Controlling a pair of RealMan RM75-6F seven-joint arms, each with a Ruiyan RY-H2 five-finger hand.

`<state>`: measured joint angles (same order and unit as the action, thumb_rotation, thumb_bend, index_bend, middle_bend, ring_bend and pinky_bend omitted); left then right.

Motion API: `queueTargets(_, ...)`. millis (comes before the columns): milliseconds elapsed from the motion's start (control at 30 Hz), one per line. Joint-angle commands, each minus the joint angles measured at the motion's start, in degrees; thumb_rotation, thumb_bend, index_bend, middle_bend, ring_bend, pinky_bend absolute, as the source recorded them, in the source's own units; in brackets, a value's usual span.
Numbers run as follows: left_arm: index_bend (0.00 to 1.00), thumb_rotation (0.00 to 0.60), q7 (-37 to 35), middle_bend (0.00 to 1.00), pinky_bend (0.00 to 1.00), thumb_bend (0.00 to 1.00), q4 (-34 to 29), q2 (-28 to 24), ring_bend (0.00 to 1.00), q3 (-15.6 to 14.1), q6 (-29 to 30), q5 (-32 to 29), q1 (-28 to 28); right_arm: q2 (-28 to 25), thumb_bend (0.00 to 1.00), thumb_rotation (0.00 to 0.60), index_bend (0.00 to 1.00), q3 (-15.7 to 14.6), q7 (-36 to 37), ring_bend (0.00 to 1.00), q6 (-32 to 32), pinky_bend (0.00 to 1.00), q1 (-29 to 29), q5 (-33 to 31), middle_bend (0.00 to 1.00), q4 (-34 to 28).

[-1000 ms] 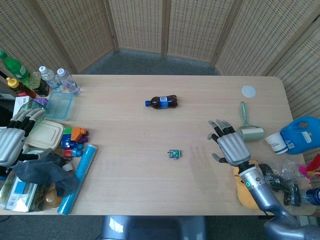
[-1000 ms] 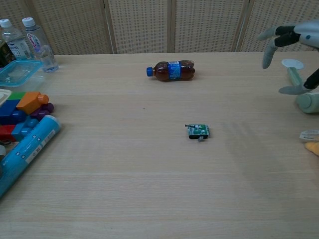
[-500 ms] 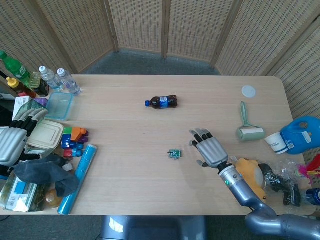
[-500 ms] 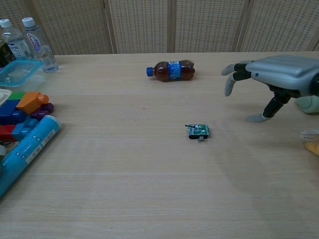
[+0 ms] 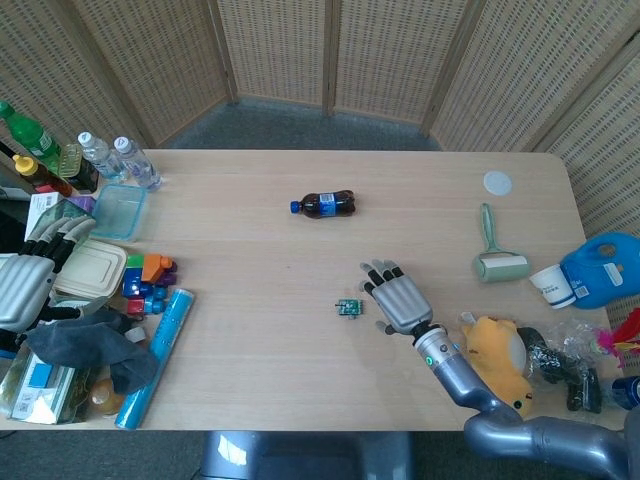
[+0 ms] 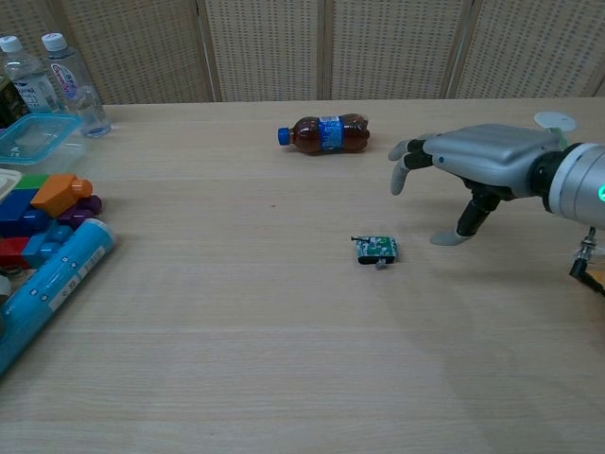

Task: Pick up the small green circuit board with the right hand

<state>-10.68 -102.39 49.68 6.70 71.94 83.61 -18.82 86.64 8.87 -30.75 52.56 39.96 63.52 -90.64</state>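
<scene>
The small green circuit board (image 5: 349,307) (image 6: 377,250) lies flat near the middle of the wooden table. My right hand (image 5: 396,298) (image 6: 463,161) hovers palm down just right of it, fingers spread, holding nothing; its thumb hangs toward the table beside the board without touching it. My left hand (image 5: 27,278) rests at the far left edge over the clutter, fingers apart and holding nothing; the chest view does not show it.
A cola bottle (image 5: 325,204) (image 6: 324,133) lies behind the board. Toy blocks (image 5: 148,280), a blue tube (image 5: 157,355), a lunch box and bottles crowd the left. A lint roller (image 5: 492,250), a plush toy (image 5: 497,350), a cup and a blue jug sit on the right.
My right hand has swept left and lower across the table, from near the lint roller to just beside the circuit board. The left hand and the board stay where they were.
</scene>
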Motion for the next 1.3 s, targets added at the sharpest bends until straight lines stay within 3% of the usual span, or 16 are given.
queueTargets(33, 0.00, 0.512, -0.11, 0.00, 0.00, 0.23, 0.10, 0.07, 0.00, 0.06, -0.12, 0.07, -0.17, 1.76, 0.24, 0.600, 0.27, 0.02, -1.42, 0.00, -0.25, 0.00, 1.05, -2.04, 0.00, 1.01)
queueTargets(767, 0.00, 0.513, -2.05, 0.00, 0.00, 0.23, 1.88, 0.58, 0.00, -0.37, 0.04, 0.74, -0.21, 10.98, 0.23, 0.600, 0.23, -1.04, -4.53, 0.00, -3.33, 0.00, 6.01, -11.30, 0.00, 11.27)
queueTargets(1300, 0.00, 0.513, -3.13, 0.00, 0.00, 0.23, 2.23, 0.17, 0.00, -0.71, 1.31, 1.22, 0.55, 13.93, 0.23, 0.600, 0.25, -0.76, -2.61, 0.00, -5.52, 0.00, 8.38, -12.61, 0.00, 15.95)
